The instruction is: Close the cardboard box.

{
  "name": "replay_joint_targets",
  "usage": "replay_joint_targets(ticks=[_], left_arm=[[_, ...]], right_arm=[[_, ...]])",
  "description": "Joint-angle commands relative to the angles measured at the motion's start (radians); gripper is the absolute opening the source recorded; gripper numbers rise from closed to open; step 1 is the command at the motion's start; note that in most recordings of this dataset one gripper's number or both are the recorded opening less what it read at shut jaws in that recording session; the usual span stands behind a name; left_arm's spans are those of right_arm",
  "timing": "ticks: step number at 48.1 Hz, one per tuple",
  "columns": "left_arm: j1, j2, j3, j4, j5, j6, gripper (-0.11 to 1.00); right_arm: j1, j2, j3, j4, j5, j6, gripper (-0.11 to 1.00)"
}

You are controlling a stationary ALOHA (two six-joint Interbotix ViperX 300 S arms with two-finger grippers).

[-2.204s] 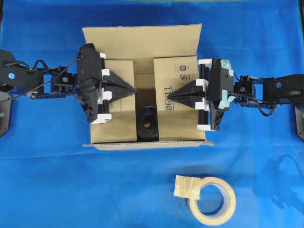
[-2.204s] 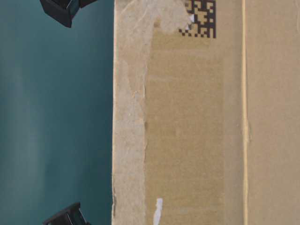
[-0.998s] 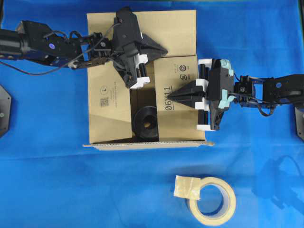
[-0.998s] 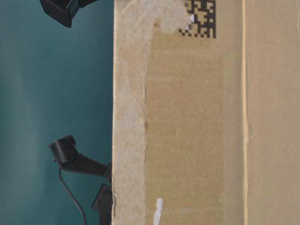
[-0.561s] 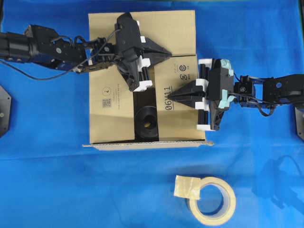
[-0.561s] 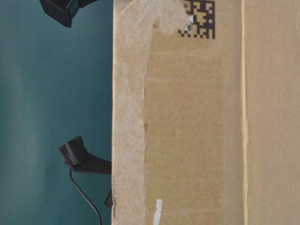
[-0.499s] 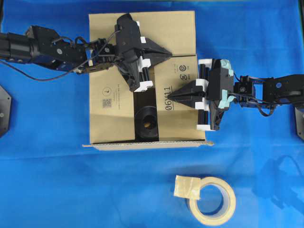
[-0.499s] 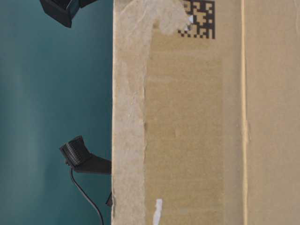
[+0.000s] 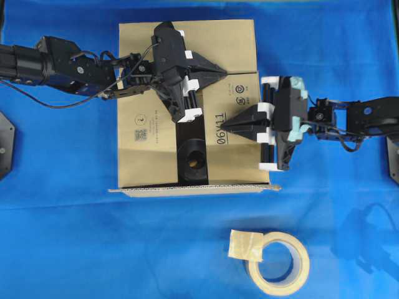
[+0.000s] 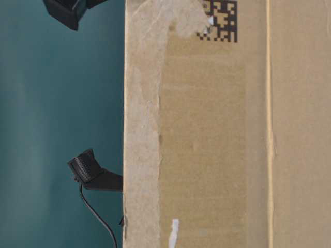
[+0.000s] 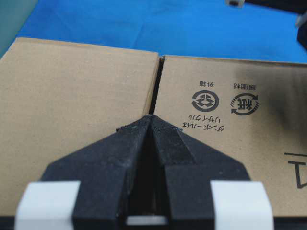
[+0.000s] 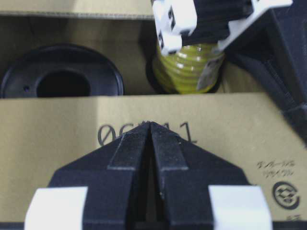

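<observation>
A: Overhead exterior is showing you the cardboard box (image 9: pixel 187 106) sitting mid-worktop on the blue cloth (image 9: pixel 75 237). Your left gripper (image 9: pixel 219 72) is pressing on the far flap with its jaws pressed together, and your right gripper (image 9: pixel 225 126) is pinning the right flap, the one printed 06V11, with its jaws likewise pressed together and holding nothing.

B: How far along am I judging this?

A: Roughly halfway, I'd say. Both side flaps are lying flat and the far flap is still open, leaning outward. The near flap (image 9: pixel 193 189) is also left to fold, and it is standing edge-on to the camera, so I can't tell its exact tilt. A gap is showing between the flaps, with a black spool (image 9: pixel 192 161) visible inside.

B: And the material?

A: You're working matte brown corrugated board, stiff, with crisp creases. The table-level view is showing torn, paler paper where old tape was peeled. A beige tape roll (image 9: pixel 278 263) is lying well apart on the cloth.
</observation>
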Motion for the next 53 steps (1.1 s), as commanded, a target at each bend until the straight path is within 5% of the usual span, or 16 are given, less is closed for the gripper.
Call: replay_joint_targets(ticks=[1,14,28,42,53], left_arm=[[-0.003,-0.008,-0.002,-0.002,0.003,-0.003,0.00],[-0.012,-0.009,0.005,-0.002,0.003,-0.006,0.00],[-0.018,-0.011,0.014,-0.002,0.003,-0.006,0.00],[-0.018,-0.011,0.015,-0.002,0.003,-0.006,0.00],[-0.020,-0.011,0.017,-0.002,0.003,-0.006,0.00]], right_arm=[[0.008,-0.069,-0.029,0.002,0.020,0.000,0.00],[0.060,-0.255,-0.031,0.000,0.110,0.000,0.00],[0.225,-0.396,-0.003,0.002,0.094,0.000,0.00],[0.408,-0.360,0.011,-0.002,0.078,-0.005,0.00],[0.434,-0.265,0.015,0.006,0.081,0.003,0.00]])
